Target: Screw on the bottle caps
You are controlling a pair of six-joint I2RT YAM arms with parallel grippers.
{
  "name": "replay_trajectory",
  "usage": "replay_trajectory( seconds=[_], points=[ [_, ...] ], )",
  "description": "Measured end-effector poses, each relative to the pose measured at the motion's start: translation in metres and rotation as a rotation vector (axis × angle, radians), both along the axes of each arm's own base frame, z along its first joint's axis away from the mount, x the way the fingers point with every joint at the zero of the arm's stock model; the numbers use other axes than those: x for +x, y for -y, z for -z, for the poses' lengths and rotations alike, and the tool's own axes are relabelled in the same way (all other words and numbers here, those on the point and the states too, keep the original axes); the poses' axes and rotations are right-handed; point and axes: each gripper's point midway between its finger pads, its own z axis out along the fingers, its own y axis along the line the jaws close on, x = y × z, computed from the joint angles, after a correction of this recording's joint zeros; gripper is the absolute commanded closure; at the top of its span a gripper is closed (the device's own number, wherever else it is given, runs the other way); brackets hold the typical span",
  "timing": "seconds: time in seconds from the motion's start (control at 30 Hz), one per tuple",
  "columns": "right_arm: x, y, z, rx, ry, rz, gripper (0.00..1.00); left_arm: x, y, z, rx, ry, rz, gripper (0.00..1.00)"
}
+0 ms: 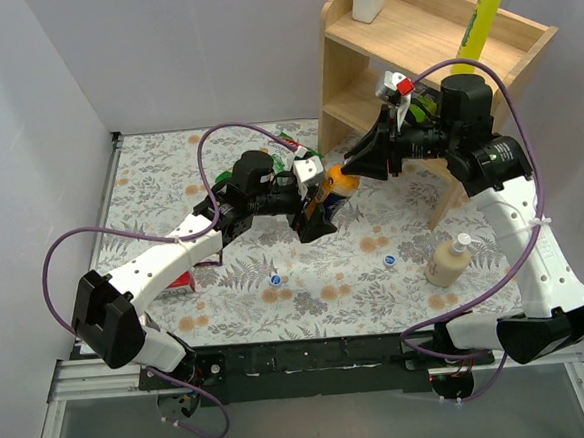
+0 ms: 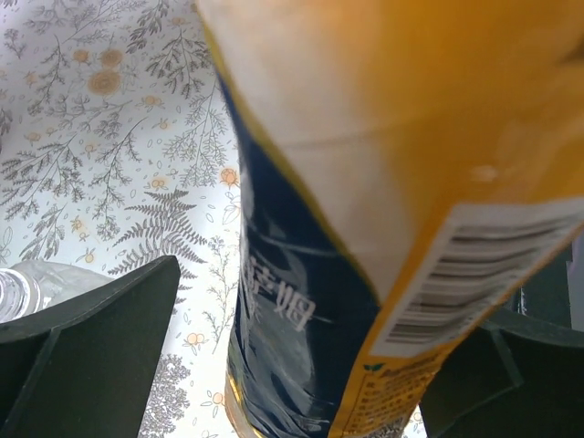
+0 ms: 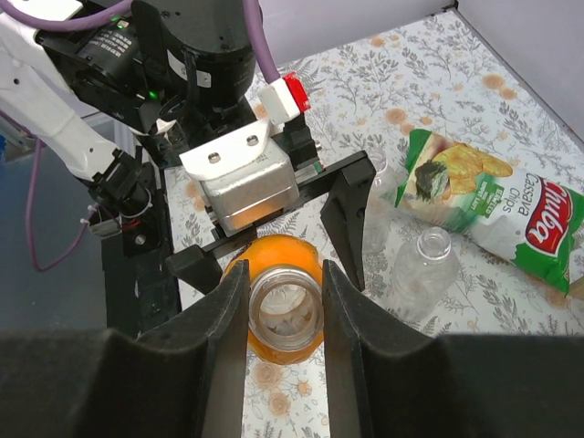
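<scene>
Orange bottle (image 1: 338, 188) is leaning between both outstretched arms — right gripper (image 3: 285, 285) is clamping its open neck, left gripper (image 2: 328, 301) is straddling its body, jaws wide.

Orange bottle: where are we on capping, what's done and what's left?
Done: nothing capped that shows. In hand: the orange bottle, mouth open, right gripper shut on its neck, left gripper open around its body. Left: two blue caps lie loose on the table, a clear bottle stands uncapped beside the chips bag; the third cap isn't visible.
</scene>
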Motion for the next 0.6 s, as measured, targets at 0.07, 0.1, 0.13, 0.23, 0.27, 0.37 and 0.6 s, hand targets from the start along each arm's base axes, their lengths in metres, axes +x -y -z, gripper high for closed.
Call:
replay_trajectory(
  seconds=[0.07,0.1,0.13,0.23,0.27,0.37,0.6],
  points=[
    [0.001,0.000,0.002,-0.003,-0.006,0.003,0.99,0.000,0.001,-0.001,-0.003,0.002,0.003,0.03],
    [0.001,0.000,0.003,-0.004,-0.007,0.004,0.99,0.000,0.001,-0.001,-0.005,0.004,0.003,0.03],
    [0.001,0.000,0.003,-0.005,-0.007,0.006,0.99,0.000,0.001,-0.002,-0.007,0.006,0.003,0.02],
    [0.001,0.000,0.003,-0.005,-0.006,0.007,0.99,0.000,0.001,-0.003,-0.009,0.009,0.003,0.02],
    [0.001,0.000,0.003,-0.006,-0.007,0.007,0.99,0.000,0.001,-0.003,-0.010,0.009,0.003,0.02],
    [0.001,0.000,0.003,-0.007,-0.006,0.005,0.99,0.000,0.001,-0.003,-0.010,0.010,0.003,0.02],
    [0.008,0.004,0.018,-0.055,0.016,0.042,0.99,0.006,-0.004,0.000,0.005,0.026,-0.043,0.02]
  ],
)
